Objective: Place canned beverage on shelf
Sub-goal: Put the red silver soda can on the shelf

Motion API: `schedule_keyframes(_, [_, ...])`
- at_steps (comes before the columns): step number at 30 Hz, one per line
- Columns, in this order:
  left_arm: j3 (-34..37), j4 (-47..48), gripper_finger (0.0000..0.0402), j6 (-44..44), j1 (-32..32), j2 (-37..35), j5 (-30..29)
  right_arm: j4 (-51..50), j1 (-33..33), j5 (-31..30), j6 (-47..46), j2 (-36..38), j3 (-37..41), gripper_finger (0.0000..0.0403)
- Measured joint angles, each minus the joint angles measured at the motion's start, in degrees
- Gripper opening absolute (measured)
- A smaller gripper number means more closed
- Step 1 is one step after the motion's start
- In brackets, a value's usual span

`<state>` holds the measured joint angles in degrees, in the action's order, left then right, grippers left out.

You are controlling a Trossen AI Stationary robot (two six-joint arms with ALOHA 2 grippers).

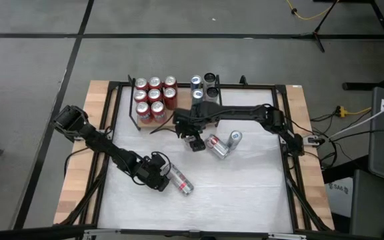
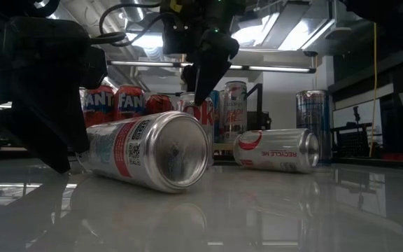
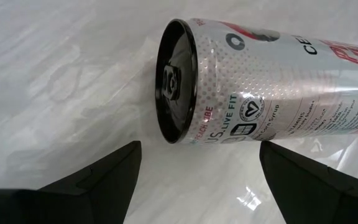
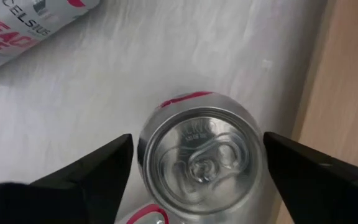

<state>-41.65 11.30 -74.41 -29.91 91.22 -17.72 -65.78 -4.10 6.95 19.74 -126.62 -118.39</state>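
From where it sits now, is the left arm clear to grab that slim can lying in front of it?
Probably yes. The left claw is open and faces the black top end of the lying slim can, with only bare white tabletop between them. Nothing blocks it; the right claw works farther back.

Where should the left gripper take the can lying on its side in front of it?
Grip the curved wall just behind the black-rimmed top, one finger on each side. The can lies flat on the white tabletop crosswise to the left gripper, whose fingers are open, so turn them to straddle the can and come in from above.
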Motion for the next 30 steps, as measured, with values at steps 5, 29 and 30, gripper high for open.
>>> schedule_keyframes(5, [0.0, 0.01, 0.0321, 0.0, 0.0, 0.0, 0.0, -0.31, 0.0, -0.06, -0.01, -0.64, -0.02, 0.0314])
schedule_keyframes(29, [0.0, 0.01, 0.0321, 0.04, 0.0, 0.0, -0.02, -6.4, -2.57, -1.42, 6.1, -0.49, -14.27, 0.0296])
schedule_keyframes(30, [0.0, -0.01, 0.0321, 0.04, 0.0, 0.0, -0.02, -6.51, -3.16, -1.95, 6.15, -0.49, -15.4, 0.0296])
